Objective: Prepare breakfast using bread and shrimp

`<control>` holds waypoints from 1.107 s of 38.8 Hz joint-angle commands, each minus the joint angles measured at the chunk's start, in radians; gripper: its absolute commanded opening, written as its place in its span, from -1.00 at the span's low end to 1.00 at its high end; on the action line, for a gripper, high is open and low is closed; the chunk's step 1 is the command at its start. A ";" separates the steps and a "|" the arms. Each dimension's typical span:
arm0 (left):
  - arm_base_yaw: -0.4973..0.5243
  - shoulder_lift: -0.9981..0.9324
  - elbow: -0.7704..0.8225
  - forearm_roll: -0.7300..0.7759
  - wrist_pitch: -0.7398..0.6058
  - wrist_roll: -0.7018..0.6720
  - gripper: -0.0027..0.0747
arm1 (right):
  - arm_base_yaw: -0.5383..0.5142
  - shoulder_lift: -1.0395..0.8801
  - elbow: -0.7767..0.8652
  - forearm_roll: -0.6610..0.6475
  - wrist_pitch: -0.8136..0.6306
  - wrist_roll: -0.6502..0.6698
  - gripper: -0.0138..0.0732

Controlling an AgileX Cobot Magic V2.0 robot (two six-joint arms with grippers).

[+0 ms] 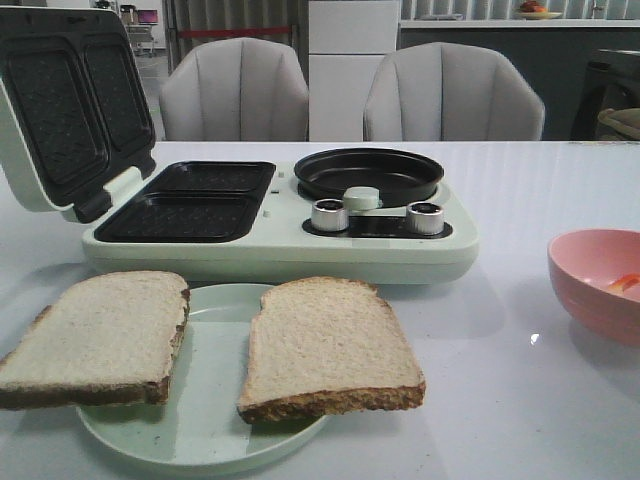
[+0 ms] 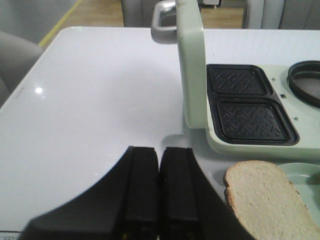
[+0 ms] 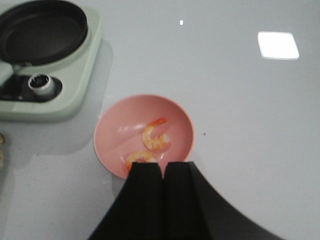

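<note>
The black fingers of the left gripper [image 2: 159,190] are shown pressed together on nothing, above the white table [image 2: 100,100] just beside the nearer of two square slices of pale beige sandwich bread [image 1: 100,335], [image 1: 330,350]. Both slices lie flat and overhang a round pale green plate [image 1: 205,430] directly in front of the pale green breakfast maker [image 1: 280,245], whose lid stands open over two empty black grill wells [image 1: 190,200]. The bread is judged light, soft and easily torn; a grasp at an overhanging crust edge is advised. The right gripper [image 3: 162,172], likewise closed and empty, hangs over the near rim of a pink bowl [image 3: 117,125] to the right of the breakfast maker, in which two small orange-pink curled shrimp [image 3: 156,136] lie. These are judged light, rubbery and slippery, best pinched across the thick curl.
</note>
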 commanded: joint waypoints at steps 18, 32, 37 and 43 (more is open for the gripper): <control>0.001 0.017 0.007 0.008 -0.090 -0.001 0.56 | 0.000 0.150 -0.035 -0.009 -0.029 -0.001 0.20; -0.073 0.036 0.004 -0.075 -0.062 0.264 0.62 | 0.000 0.150 -0.035 -0.009 -0.012 -0.001 0.34; -0.207 0.084 0.004 -0.066 -0.042 0.354 0.62 | 0.000 0.150 -0.035 -0.009 -0.012 -0.001 0.34; -0.390 0.168 0.004 -0.004 -0.031 0.434 0.62 | 0.000 0.150 -0.035 -0.009 -0.012 -0.001 0.34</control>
